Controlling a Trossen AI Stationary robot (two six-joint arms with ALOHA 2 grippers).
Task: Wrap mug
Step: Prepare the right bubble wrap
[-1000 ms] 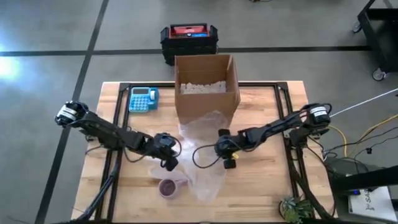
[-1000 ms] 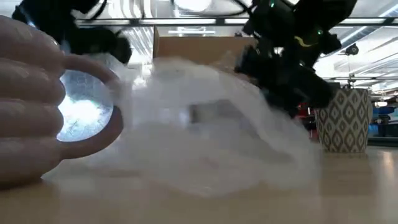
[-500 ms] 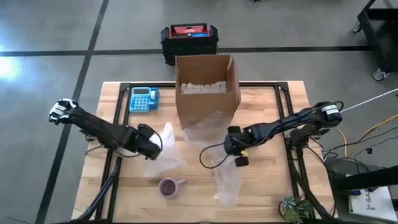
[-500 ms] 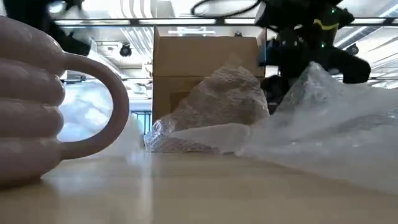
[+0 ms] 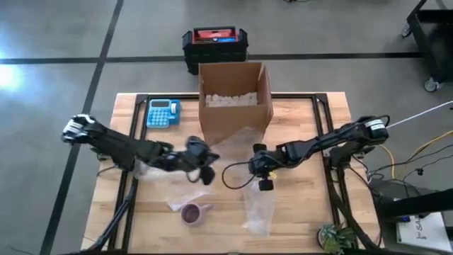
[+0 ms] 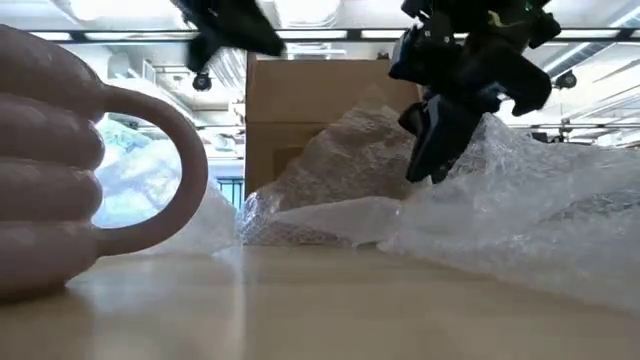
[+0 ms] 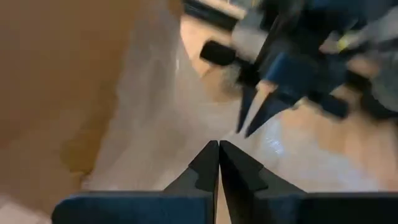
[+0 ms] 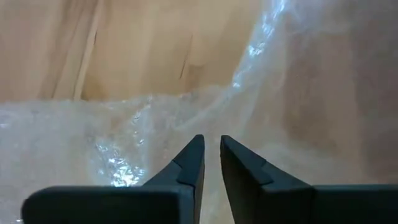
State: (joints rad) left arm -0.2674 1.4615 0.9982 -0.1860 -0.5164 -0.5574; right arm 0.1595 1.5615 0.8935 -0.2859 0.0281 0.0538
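A pink mug (image 5: 191, 212) stands upright near the table's front edge, large at the left of the low view (image 6: 60, 180). Clear bubble wrap (image 5: 256, 209) lies crumpled from the cardboard box down to the front edge, and another stretch (image 5: 159, 188) lies under my left arm. My left gripper (image 5: 203, 161) is shut, above the table behind the mug, pointing at my right gripper (image 5: 259, 172). My right gripper stands over the wrap with its fingers nearly together (image 8: 211, 142). My left gripper's fingers are pressed together (image 7: 219, 149); I cannot tell whether any wrap is between them. My right gripper is above the bubble wrap with nothing between its two fingers, coming from above and slanting down. The wrap slopes down to the table; how many layers I cannot tell.
An open cardboard box (image 5: 237, 99) holding white filler stands at the far middle, with a blue calculator (image 5: 163, 113) to its left. A patterned plant pot (image 6: 552, 195) stands at the front right corner. A black and red case (image 5: 214, 44) lies on the floor beyond.
The wrap that lay over and in front of the mug has been drawn off it, and the mug now stands bare. My left gripper swung toward the table's left edge, then back right toward my right gripper. My right gripper shifted right, then back left.
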